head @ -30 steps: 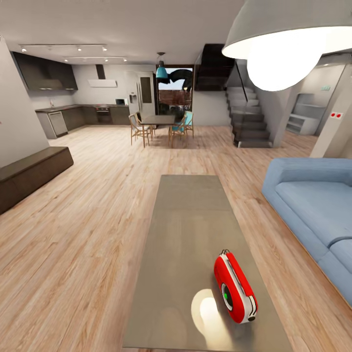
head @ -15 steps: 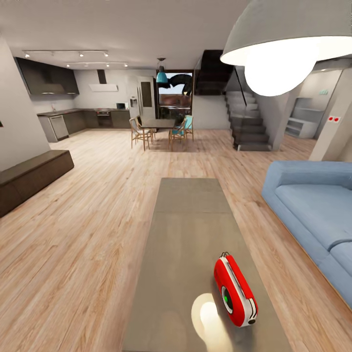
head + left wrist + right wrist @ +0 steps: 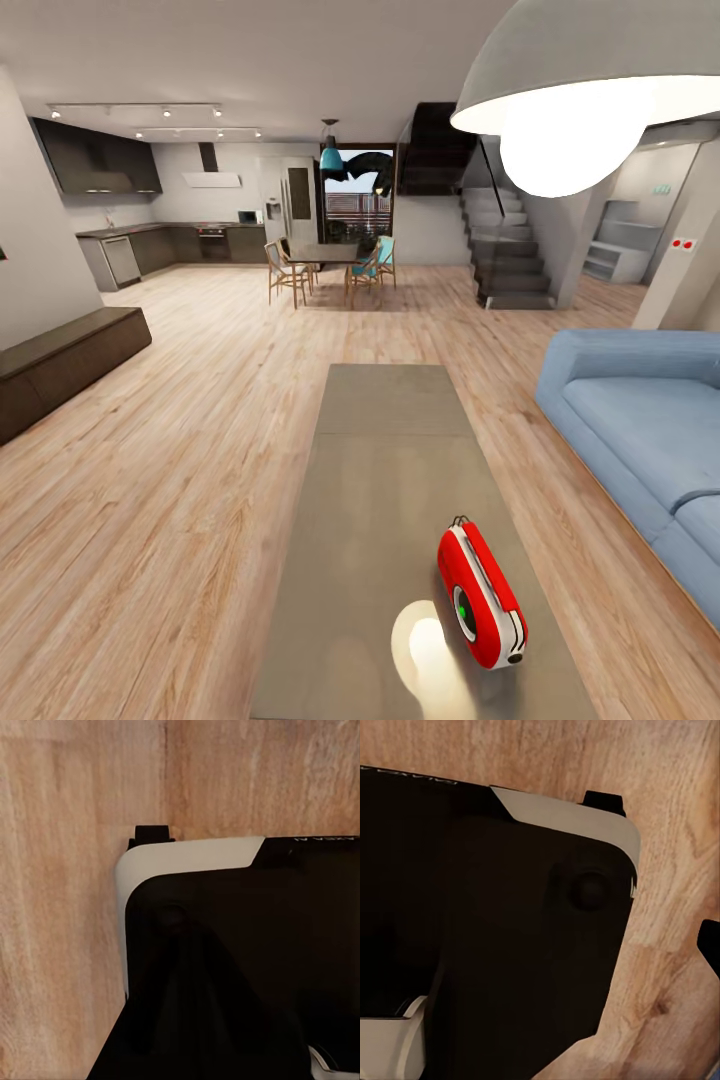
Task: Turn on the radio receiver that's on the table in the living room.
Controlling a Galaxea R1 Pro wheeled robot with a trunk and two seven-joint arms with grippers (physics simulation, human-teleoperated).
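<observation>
The red radio receiver (image 3: 482,592) stands on edge on the near right part of the long grey-taupe table (image 3: 390,470) in the head view. Its white trim stripes and round green-centred dial face left and toward me, and its thin handle is on top. The table runs away from me down the middle of the living room. In the left wrist view a dark and white part of the robot's body (image 3: 225,945) hangs over the wood plank floor (image 3: 67,907). The right wrist view has the same body (image 3: 495,930) above the floor (image 3: 675,967).
A pale round bright patch (image 3: 425,640) lies on the table left of the radio. A blue sofa (image 3: 640,430) stands to the right and a dark low bench (image 3: 60,365) to the left. A white dome lamp (image 3: 590,90) hangs overhead. The dining table with chairs (image 3: 325,255), the kitchen and the stairs (image 3: 505,255) are far back.
The whole head view shifted slightly between one second ago and half a second ago, so the camera moved. The radio has kept its place on the table.
</observation>
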